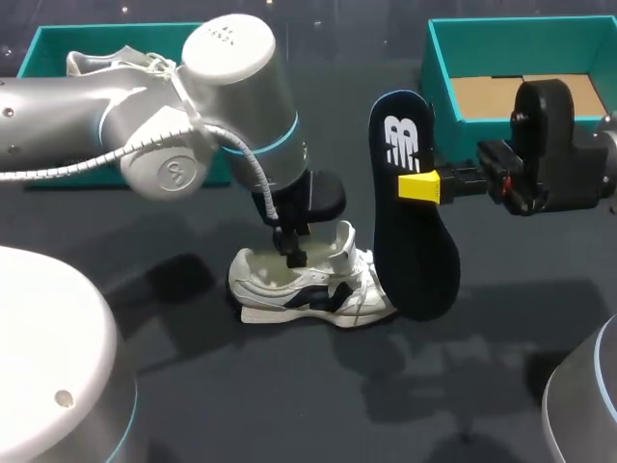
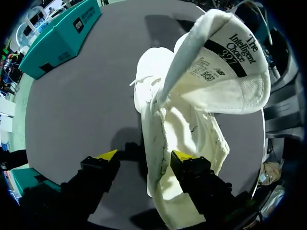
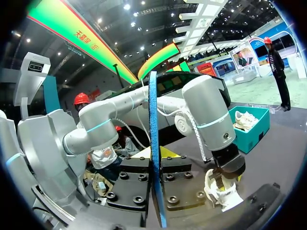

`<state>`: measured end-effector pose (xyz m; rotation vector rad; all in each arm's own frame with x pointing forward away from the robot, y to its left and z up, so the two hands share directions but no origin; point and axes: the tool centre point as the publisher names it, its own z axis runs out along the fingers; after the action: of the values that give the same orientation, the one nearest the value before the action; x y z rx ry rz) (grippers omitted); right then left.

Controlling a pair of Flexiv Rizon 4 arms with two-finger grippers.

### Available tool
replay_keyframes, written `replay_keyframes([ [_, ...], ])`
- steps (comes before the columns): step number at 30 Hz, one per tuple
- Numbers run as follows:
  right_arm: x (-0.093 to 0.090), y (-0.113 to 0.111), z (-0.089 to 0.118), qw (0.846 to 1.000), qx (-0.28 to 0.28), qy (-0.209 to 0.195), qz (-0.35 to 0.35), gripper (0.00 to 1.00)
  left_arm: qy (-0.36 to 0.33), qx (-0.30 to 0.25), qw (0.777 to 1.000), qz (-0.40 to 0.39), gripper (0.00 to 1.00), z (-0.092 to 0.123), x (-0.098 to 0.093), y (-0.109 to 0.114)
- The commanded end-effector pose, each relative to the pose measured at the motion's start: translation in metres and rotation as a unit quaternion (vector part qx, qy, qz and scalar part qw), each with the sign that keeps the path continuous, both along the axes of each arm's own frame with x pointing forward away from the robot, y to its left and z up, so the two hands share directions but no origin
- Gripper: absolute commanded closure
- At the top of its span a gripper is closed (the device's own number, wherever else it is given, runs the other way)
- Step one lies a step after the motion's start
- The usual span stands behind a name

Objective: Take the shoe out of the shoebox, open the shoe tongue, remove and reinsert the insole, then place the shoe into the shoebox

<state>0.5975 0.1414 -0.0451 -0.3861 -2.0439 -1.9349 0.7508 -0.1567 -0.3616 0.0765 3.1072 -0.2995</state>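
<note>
Overhead, right gripper (image 1: 420,186) clamps dark insole (image 1: 416,260) upright, just beside white shoe (image 1: 289,289) on table (image 1: 482,386). Left gripper (image 1: 296,253) sits at the shoe's opening.
Left wrist: fingers spread wide, shoe's side wall between them, tongue (image 2: 220,62) flipped up.
Right wrist: insole edge-on, pinched between both fingers.

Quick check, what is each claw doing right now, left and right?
Left claw: open, straddling one side wall of the white sneaker.
Right claw: closed on the dark navy foam insole.
</note>
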Motion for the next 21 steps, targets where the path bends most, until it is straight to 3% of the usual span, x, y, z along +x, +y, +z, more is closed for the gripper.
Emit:
replay_keyframes([
  [1, 0.001, 0.002, -0.001, 1.000, 0.000, 0.001, 0.000, 1.00, 0.007, 0.004, 1.000, 0.000, 0.45, -0.007, 0.001, -0.003],
  [6, 0.001, 0.002, -0.001, 1.000, 0.000, 0.001, 0.000, 1.00, 0.012, 0.009, 1.000, 0.000, 0.67, -0.010, 0.000, -0.001],
  [9, 0.001, 0.002, -0.001, 1.000, 0.000, 0.001, 0.000, 1.00, 0.022, 0.010, 1.000, -0.004, 0.87, -0.011, 0.000, 0.000],
  [10, 0.001, 0.002, -0.001, 1.000, 0.000, 0.001, 0.000, 1.00, 0.026, 0.010, 1.000, -0.007, 1.00, -0.012, 0.000, 0.001],
  [16, 0.001, 0.002, -0.001, 1.000, 0.000, 0.001, 0.000, 1.00, 0.036, 0.010, 0.999, -0.020, 1.00, -0.009, -0.002, 0.003],
  [21, 0.001, 0.002, -0.001, 1.000, 0.000, 0.001, 0.000, 1.00, 0.042, 0.006, 0.998, -0.052, 1.00, 0.005, -0.005, 0.004],
])
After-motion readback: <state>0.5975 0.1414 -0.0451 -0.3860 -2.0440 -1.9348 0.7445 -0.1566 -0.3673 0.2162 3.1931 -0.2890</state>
